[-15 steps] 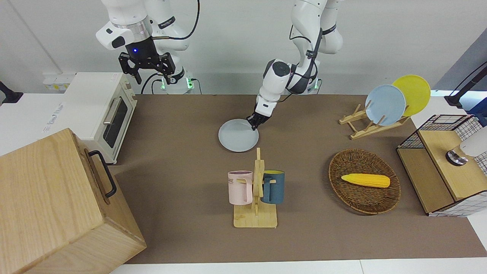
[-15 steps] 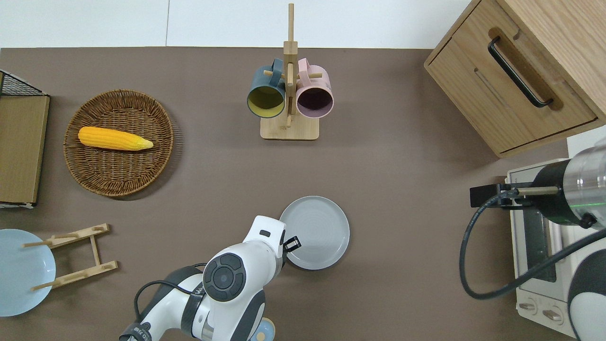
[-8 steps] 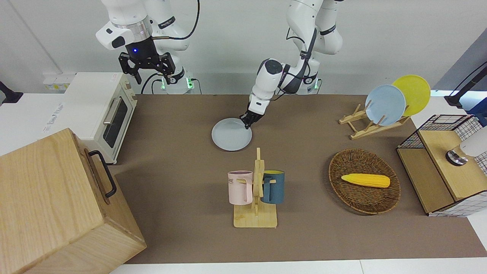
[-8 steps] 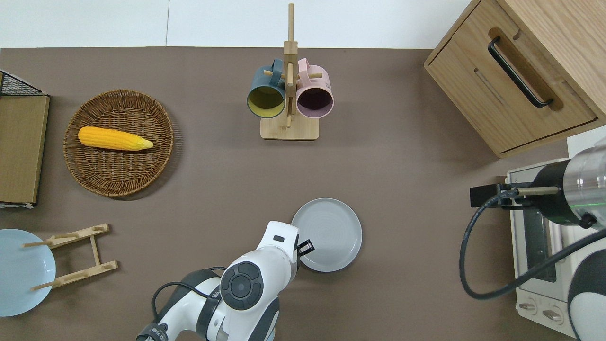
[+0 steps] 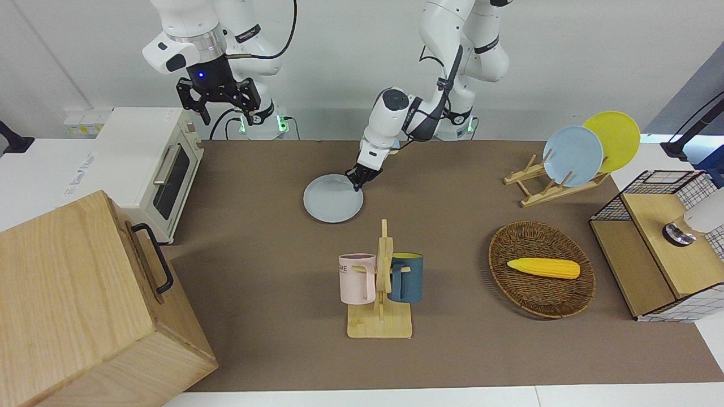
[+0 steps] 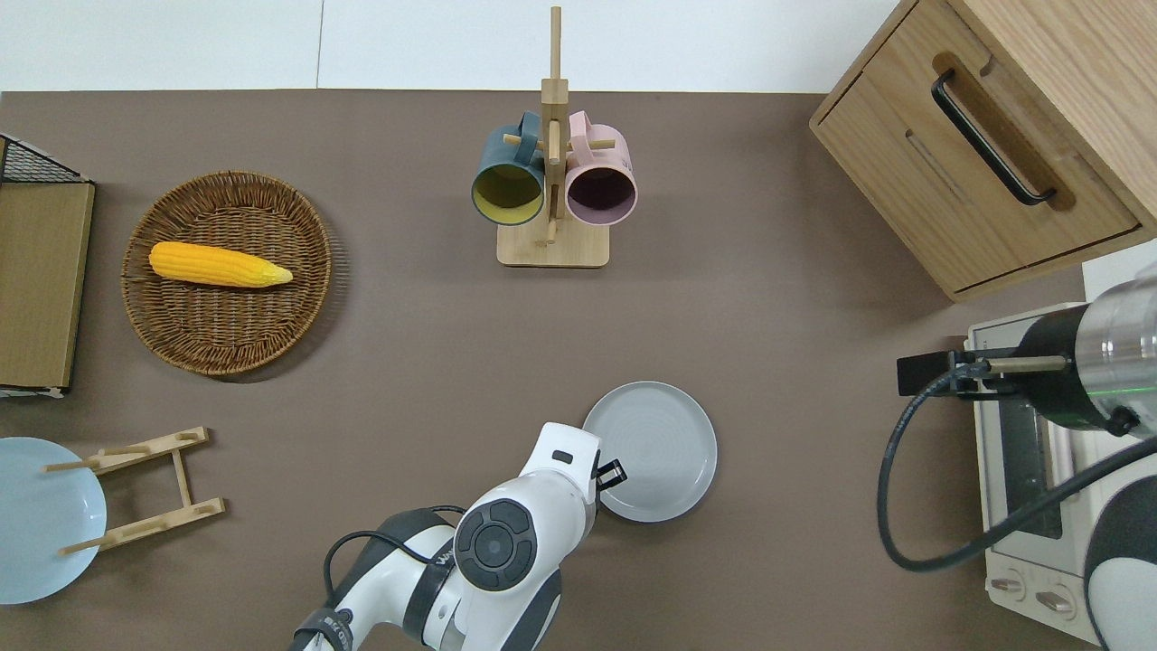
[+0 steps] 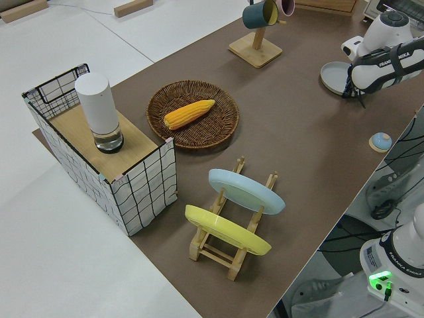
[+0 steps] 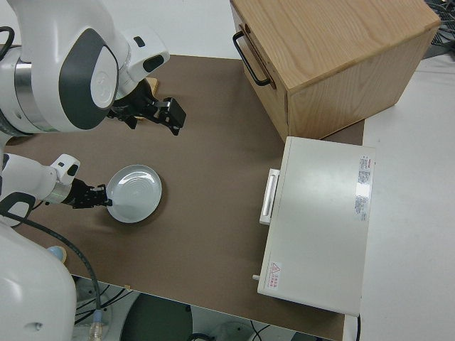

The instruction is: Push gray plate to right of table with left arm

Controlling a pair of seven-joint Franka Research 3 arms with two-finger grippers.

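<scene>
The gray plate [image 6: 655,448] has slid along the table [image 6: 777,561] toward the right arm's end, nearer the toaster oven [image 6: 1017,470]. The left gripper [image 6: 607,474] has moved with it and touches its rim, fingers pressed together. The right arm is parked.

Robot lab with mock kitchen: two arms, brown table [image 5: 271,316], toaster oven [image 5: 148,169], mug rack [image 5: 380,294].

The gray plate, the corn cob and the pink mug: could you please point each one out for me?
gray plate [image 6: 660,448], overhead view, bare centre.
corn cob [image 5: 543,267], front view, mid-length.
pink mug [image 5: 356,280], front view, outer wall.
</scene>
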